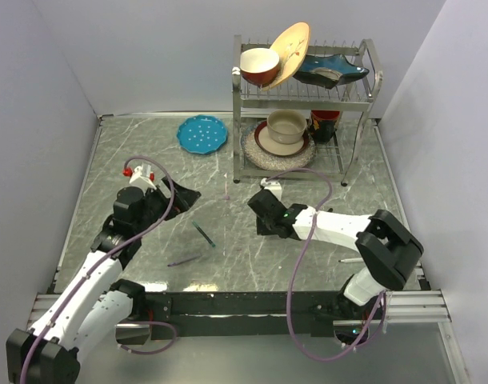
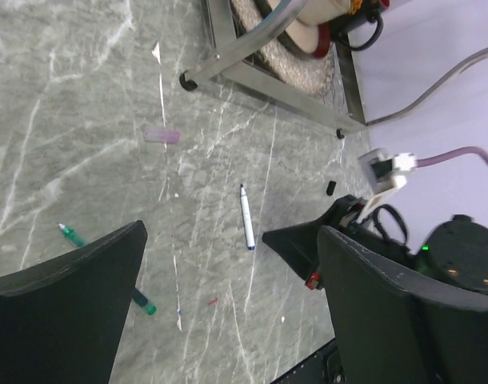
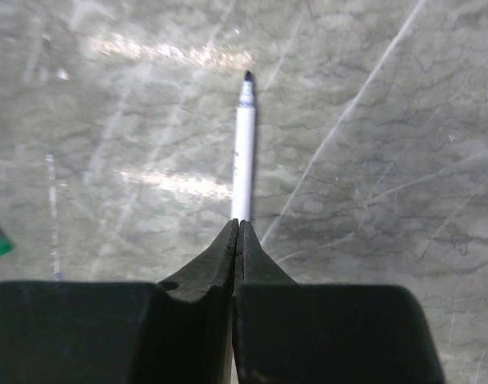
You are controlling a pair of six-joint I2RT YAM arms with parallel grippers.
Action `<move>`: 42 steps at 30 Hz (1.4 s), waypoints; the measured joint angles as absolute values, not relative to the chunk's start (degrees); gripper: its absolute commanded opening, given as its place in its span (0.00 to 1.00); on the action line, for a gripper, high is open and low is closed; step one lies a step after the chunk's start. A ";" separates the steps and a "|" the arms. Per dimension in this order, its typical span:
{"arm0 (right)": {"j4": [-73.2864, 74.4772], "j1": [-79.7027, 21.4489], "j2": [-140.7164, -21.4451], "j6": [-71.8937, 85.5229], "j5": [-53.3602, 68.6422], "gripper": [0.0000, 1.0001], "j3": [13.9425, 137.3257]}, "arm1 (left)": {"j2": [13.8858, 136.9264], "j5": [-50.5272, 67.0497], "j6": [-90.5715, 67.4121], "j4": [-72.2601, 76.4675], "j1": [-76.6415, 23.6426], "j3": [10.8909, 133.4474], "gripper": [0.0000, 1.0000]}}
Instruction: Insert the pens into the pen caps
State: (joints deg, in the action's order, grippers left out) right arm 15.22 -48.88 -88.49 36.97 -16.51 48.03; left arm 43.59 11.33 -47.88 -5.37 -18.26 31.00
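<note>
A white pen (image 3: 244,152) with a dark tip lies on the marble and runs out from under my right gripper (image 3: 239,222), whose jaws are shut tip to tip above its rear part. The left wrist view shows this pen (image 2: 246,218) whole, blue end nearest the right gripper (image 2: 266,237). My left gripper (image 2: 232,240) hangs open over the table (image 1: 252,256), nothing between its fingers. One finger partly covers a green pen (image 2: 68,234). A pale purple cap (image 2: 162,135) and a small black cap (image 2: 330,188) lie apart. A small red piece (image 2: 312,281) shows under the right gripper.
A metal dish rack (image 1: 304,96) with bowls and plates stands at the back right, one foot (image 2: 184,80) near the caps. A blue plate (image 1: 202,134) lies left of it. A white pen (image 1: 350,259) rests beside the right arm's elbow. Walls close in both sides.
</note>
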 measured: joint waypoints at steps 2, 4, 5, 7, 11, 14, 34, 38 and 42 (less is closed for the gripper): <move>14.87 -48.88 -87.72 37.01 -16.84 0.00 48.03 | 45.43 11.99 -47.83 -4.08 -18.26 31.00 0.93; 14.57 -48.88 -87.29 37.04 -17.12 0.00 48.03 | 47.70 12.95 -47.79 -2.79 -18.26 31.00 0.92; 14.46 -48.88 -87.20 37.08 -17.12 0.00 48.03 | 48.71 13.50 -47.75 -2.26 -18.26 31.00 0.92; 14.15 -48.88 -87.07 37.23 -17.10 0.00 47.94 | 50.15 14.31 -47.72 -1.34 -18.26 30.94 0.91; 14.09 -48.99 -86.24 37.50 -17.08 0.00 47.88 | 52.29 16.29 -47.70 1.08 -18.26 30.74 0.84; 12.97 -49.15 -83.85 37.76 -16.80 0.00 46.83 | 54.28 17.43 -47.70 2.17 -18.26 30.74 0.83; 8.21 -49.25 -73.25 39.29 -13.06 0.00 39.38 | 64.49 15.90 -48.31 3.60 -19.18 33.78 0.83; 8.36 -49.25 -73.91 39.81 -14.11 0.04 39.42 | 65.14 14.04 -48.14 1.89 -19.22 35.79 0.84; 10.55 -49.25 -78.32 40.66 -15.46 0.22 41.01 | 65.12 12.99 -47.86 0.75 -19.22 36.03 0.85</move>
State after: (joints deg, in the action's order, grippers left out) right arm 10.55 -49.25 -78.32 40.66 -15.46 41.01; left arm 65.12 12.99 -47.86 0.75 -19.22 36.03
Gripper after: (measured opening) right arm 0.112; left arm 0.841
